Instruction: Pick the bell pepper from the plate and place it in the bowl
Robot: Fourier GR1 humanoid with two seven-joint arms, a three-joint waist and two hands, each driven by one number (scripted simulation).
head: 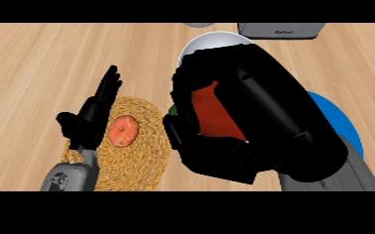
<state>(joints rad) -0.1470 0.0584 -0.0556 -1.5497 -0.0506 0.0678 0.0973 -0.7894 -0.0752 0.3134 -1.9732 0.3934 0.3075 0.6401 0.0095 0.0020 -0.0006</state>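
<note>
A red bell pepper with a bit of green stem at its left sits inside my right hand, whose fingers and thumb curl round it. The hand is raised and fills the middle of the head view, hiding much beneath it. A blue plate shows at the right, partly behind the hand and forearm. A white bowl peeks out just beyond the fingers at the top. My left hand rests open with fingers up at the left.
A round woven mat lies at the lower left with an orange tomato-like fruit on it, right beside my left hand. A grey appliance stands at the counter's far edge, and a grey round object shows next to it.
</note>
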